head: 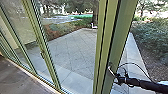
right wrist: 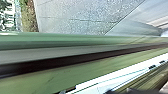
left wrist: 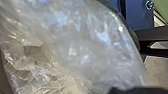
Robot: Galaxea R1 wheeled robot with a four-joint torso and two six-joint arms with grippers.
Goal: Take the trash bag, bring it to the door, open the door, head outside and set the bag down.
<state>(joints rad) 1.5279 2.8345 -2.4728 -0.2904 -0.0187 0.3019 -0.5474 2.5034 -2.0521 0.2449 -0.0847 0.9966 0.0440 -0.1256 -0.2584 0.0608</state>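
Observation:
In the head view my right gripper (head: pixel 116 77) is at the end of the dark arm reaching in from the right. It is beside the curved metal handle (head: pixel 111 70) on the green door frame (head: pixel 119 40); whether they touch I cannot tell. The right wrist view has the green frame (right wrist: pixel 50 77) crossing close to the camera. A clear, crumpled plastic trash bag (left wrist: pixel 82 45) hangs large in front of my left wrist camera. What holds the bag is hidden, and its contents are hard to make out.
Glass panels in green frames (head: pixel 41 47) run along the left, above the indoor floor (head: pixel 20 77). Outside lie grey paving (head: pixel 72 47) and, to the right, dense bushes (head: pixel 152 35). A thin cable (head: pixel 136 65) loops above the right arm.

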